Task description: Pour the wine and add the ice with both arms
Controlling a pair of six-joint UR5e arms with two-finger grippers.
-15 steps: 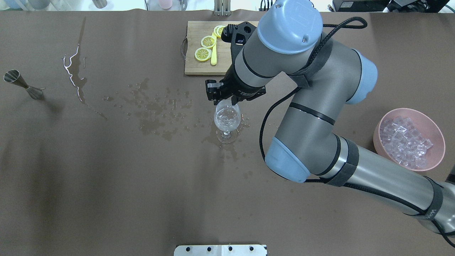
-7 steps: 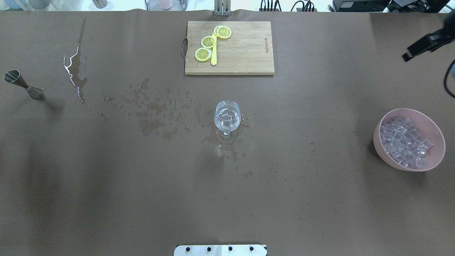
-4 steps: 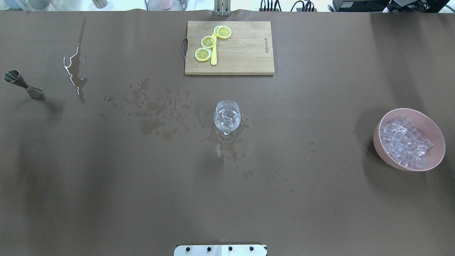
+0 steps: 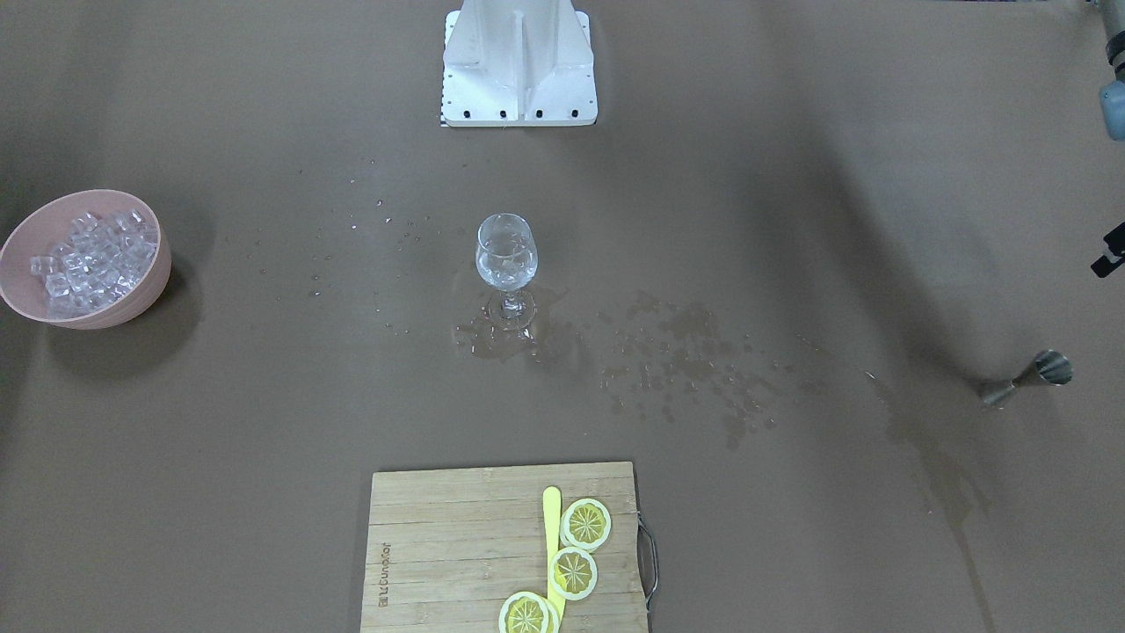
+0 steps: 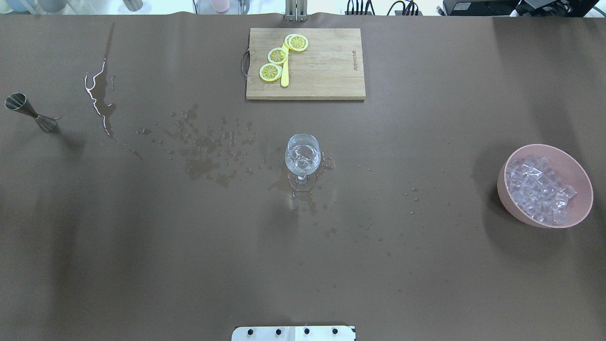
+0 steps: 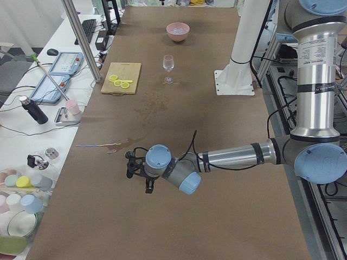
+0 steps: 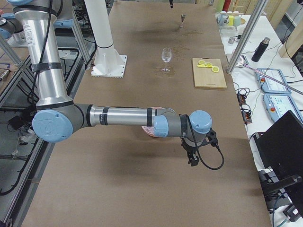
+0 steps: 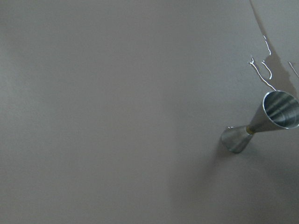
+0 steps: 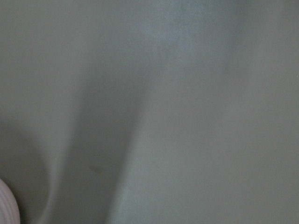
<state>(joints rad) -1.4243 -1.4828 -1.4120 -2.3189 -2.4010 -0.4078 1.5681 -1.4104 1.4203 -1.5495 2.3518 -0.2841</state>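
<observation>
A clear wine glass [image 5: 303, 158] stands at the table's middle with a few ice cubes in its bowl; it also shows in the front-facing view [image 4: 506, 262]. I cannot make out any wine in it. A pink bowl [image 5: 578, 219] full of ice cubes [image 5: 539, 189] sits at the right. Neither gripper shows in the overhead view. My left gripper [image 6: 148, 184] hangs over the table's left end, near a steel jigger [image 8: 261, 122]. My right gripper [image 7: 193, 160] hangs over the right end, past the bowl. The left one is open; I cannot tell whether the right one is open or shut.
A wooden cutting board [image 5: 326, 71] with lemon slices [image 5: 277, 56] and a yellow knife lies at the far middle. The jigger [image 5: 31, 113] stands at the far left. Wet spill patches [image 5: 208, 151] spread left of the glass. A white square-based stand [image 4: 518, 66] is at the robot's side.
The right arm, whose gripper was right over the glass 2.1 s ago, has pulled back to the right and left the overhead view. The glass, bowl and jigger have not moved.
</observation>
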